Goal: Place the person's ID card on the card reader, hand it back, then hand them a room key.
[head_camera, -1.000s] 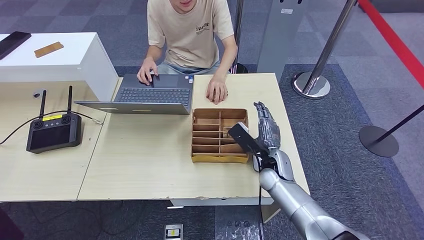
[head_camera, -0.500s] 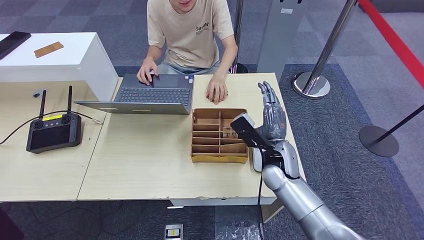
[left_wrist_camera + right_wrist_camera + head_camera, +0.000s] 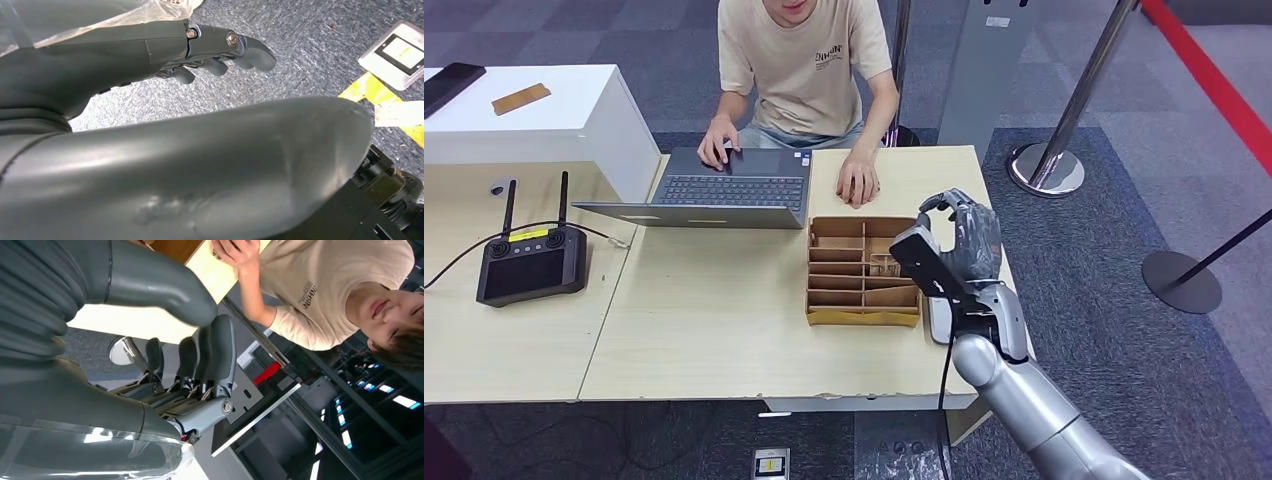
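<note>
Right hand (image 3: pixel 959 235) — raised over the right part of the counter (image 3: pixel 724 330), just beside the wooden tray (image 3: pixel 862 270). One second ago its fingers lay flat and stretched forward; half a second ago they stood up straight; now they are curled in towards the palm. The right wrist view shows the fingers (image 3: pixel 220 347) bent close together with nothing between them and the thumb — closed on nothing.

Left hand (image 3: pixel 210 45) — hangs low over grey carpet, fingers lightly bent and apart, nothing in it.

Wooden tray — divided into many small compartments, unmoved across the three head views. Thin wooden pieces lie in some compartments on the side near the right hand; whether they are room keys cannot be told.

ID card — cannot be identified for certain. A small brown card-like piece (image 3: pixel 521 98) lies on the white cabinet (image 3: pixel 544 125) at the far left, near a dark flat device (image 3: pixel 452 82); whether these are the card and the reader cannot be told.

Person (image 3: pixel 804 60) — seated across the counter, one hand (image 3: pixel 719 145) on the laptop (image 3: pixel 729 190), the other (image 3: pixel 858 182) resting on the counter just beyond the tray. Neither hand moved; neither offers a card.

Controller with two aerials (image 3: pixel 529 258) — on the left part of the counter, a loose cable running past it.

Reading — the curling looks like a pre-shaping of the fingers beside the tray, probably ahead of a pick from it. Nothing is yet grasped, so the hand-over steps seem still to come.
</note>
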Robot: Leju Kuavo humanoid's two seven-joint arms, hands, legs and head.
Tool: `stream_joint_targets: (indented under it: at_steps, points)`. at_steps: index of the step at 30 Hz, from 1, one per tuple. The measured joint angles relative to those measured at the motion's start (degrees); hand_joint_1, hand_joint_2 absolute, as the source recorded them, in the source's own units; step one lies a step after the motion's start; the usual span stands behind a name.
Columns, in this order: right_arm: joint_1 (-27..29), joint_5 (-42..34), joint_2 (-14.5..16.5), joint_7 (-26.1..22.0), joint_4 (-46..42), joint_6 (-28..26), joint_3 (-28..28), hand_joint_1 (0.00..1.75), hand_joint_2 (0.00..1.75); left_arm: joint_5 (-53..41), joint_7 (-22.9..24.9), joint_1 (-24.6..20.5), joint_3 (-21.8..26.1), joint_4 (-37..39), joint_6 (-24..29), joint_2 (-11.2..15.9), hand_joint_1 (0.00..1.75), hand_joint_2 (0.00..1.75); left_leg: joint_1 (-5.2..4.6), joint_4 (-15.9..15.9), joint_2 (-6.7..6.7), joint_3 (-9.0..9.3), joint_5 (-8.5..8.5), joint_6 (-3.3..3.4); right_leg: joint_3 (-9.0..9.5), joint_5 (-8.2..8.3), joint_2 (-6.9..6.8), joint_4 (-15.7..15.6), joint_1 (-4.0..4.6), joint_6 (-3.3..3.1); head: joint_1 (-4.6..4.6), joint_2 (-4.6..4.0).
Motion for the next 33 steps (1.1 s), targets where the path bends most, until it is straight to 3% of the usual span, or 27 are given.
stream_joint_targets:
  at_steps: [6,21,33]
  points:
    - [0.2,-0.1,-0.3,0.0,-0.4,0.0,0.1,0.64,1.75,0.0,0.0,0.0,0.0,0.0,0.0,0.0,0.00,0.00,0.00,0.0,0.00,-0.01,0.00,0.00,-0.01,0.00,0.00,0.0,0.00,0.00,0.01,0.00]
    - [0.0,-2.1,0.1,-1.1,3.2,1.3,1.7,0.61,1.75,-0.2,0.0,-0.1,0.0,0.0,0.0,0.0,0.00,0.00,0.00,0.0,-0.01,-0.09,0.00,0.00,-0.04,0.00,0.00,0.0,0.01,0.00,0.00,0.00]
    - [-1.6,-3.6,2.6,-2.9,11.2,1.4,4.3,0.48,1.75,-0.7,0.0,-0.1,0.0,0.0,-0.2,-0.2,0.00,0.00,0.00,0.0,-0.02,-0.20,0.00,0.00,-0.17,0.00,-0.01,0.0,0.01,0.00,0.01,0.00]
